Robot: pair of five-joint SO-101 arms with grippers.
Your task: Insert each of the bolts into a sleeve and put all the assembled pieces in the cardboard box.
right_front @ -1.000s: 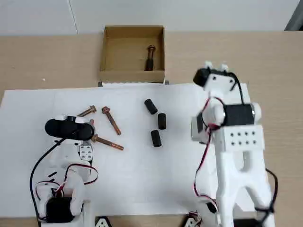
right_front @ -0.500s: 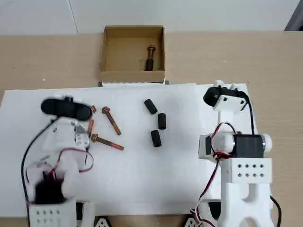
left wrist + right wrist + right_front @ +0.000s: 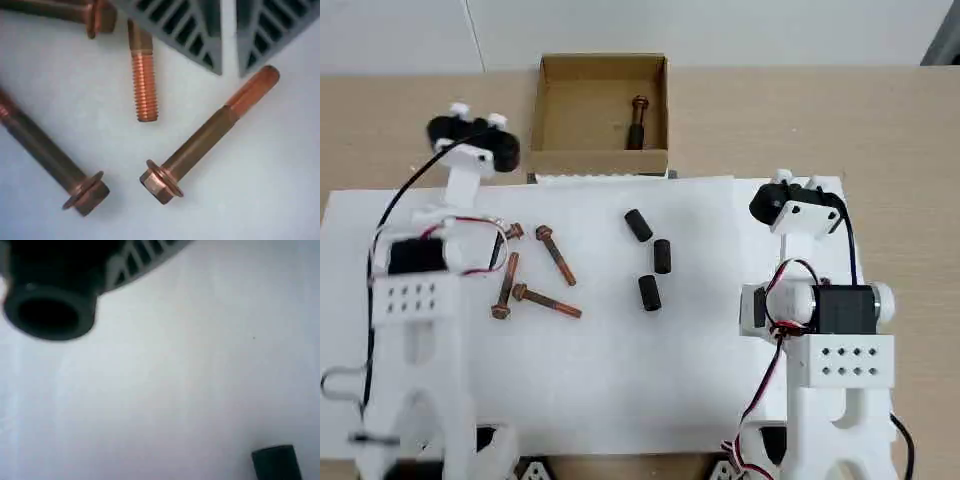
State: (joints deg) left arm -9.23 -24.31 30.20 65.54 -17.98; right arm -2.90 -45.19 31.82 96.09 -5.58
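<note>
**High view.** The cardboard box point(image 3: 545, 110) sits toward the far edge of the counter point(image 3: 880, 120). One assembled piece point(image 3: 638, 121) lies inside it, close to its right wall. A white sheet point(image 3: 620, 390) covers the near part of the counter, and its far edge reaches the box.

Four loose bolts lie on the left part of the sheet:
- one point(image 3: 506, 235) nearest the sheet's far edge;
- one point(image 3: 556, 255) just to its right;
- one point(image 3: 505, 286) nearer the sheet's near edge;
- one point(image 3: 549, 301) lying crosswise beside that third one.

Three black sleeves point(image 3: 638, 225) point(image 3: 662, 256) point(image 3: 649, 292) lie near the sheet's middle, each apart from the others and from the bolts. The left arm point(image 3: 415, 290) rises over the sheet's left edge, just beside the bolts. The right arm point(image 3: 835, 330) stands at the sheet's right edge, well apart from the sleeves.

**Left wrist view.** The left gripper point(image 3: 229, 70) hangs over the sheet. Its two grey ribbed fingers point(image 3: 195, 30) are a narrow gap apart with nothing between them. One bolt point(image 3: 210, 132) lies slanted, its plain tip just beside the fingertips. The threaded end of another point(image 3: 145, 90) sticks out from under one finger. Two more bolts point(image 3: 40, 145) point(image 3: 55, 9) lie further off.

**Right wrist view.** The right gripper point(image 3: 75, 280) holds a black sleeve point(image 3: 50, 315) above the sheet, with the hollow end facing the camera. A second sleeve point(image 3: 276, 462) lies on the sheet, well apart from it.
</note>
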